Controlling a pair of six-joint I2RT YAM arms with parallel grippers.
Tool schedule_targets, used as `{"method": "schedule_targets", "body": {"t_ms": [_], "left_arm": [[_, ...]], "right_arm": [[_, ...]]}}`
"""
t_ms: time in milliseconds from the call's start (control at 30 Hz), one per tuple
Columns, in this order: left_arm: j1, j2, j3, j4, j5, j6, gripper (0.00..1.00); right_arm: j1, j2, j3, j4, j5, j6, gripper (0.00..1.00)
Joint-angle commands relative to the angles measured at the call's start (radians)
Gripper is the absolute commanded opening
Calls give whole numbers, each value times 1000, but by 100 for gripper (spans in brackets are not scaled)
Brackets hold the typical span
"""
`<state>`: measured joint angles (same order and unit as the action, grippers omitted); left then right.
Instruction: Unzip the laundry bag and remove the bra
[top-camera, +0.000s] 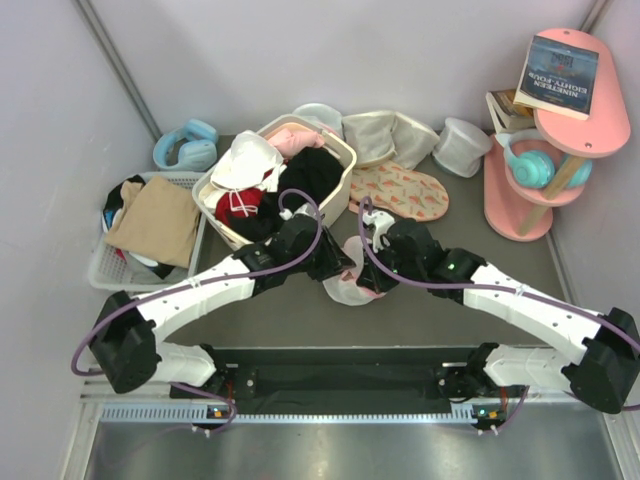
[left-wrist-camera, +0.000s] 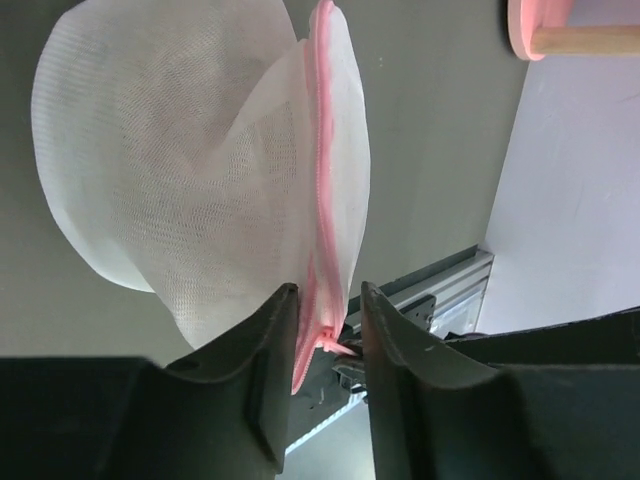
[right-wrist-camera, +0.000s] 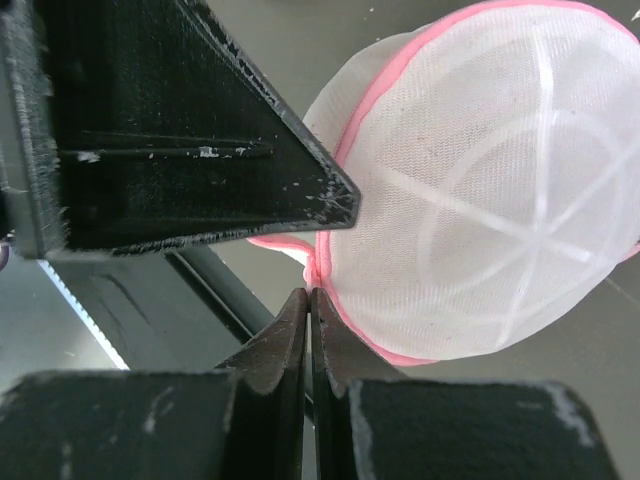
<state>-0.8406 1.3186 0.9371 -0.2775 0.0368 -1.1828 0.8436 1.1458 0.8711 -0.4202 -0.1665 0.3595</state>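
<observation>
The laundry bag (right-wrist-camera: 480, 200) is round, ribbed white mesh (pink-trimmed rim).

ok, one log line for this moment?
left gripper: open, astride pink zip | right gripper: shut on laundry bag rim

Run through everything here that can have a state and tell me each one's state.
laundry bag: appears partly unzipped, gaping along its pink zip
left hand: open, straddling the zip
right hand: shut on the laundry bag's pink rim
laundry basket: heaped with clothes
book: closed, lying flat
</observation>
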Motion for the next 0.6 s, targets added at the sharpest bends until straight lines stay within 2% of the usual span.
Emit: {"method": "schedule_targets", "body": {"t_ms": [0,33,100,233,567], "left_arm": [[-5,13,-4,64,28,-2,31],[-5,21,-4,78,32,2,18],[-3,25,-4,75,25,8,2],[29,7,-14,40,-14,12,0],[152,-124,-142,40,-8,-3,0]], "right_arm": [[15,-6,43,38,16,1,0],[15,-6,40,40,16,1,0],[15,-8,39,38,19,9,0],[14,-15,11,18,35,21,0],[-40,-75,-95,18,10,67,0]]}}
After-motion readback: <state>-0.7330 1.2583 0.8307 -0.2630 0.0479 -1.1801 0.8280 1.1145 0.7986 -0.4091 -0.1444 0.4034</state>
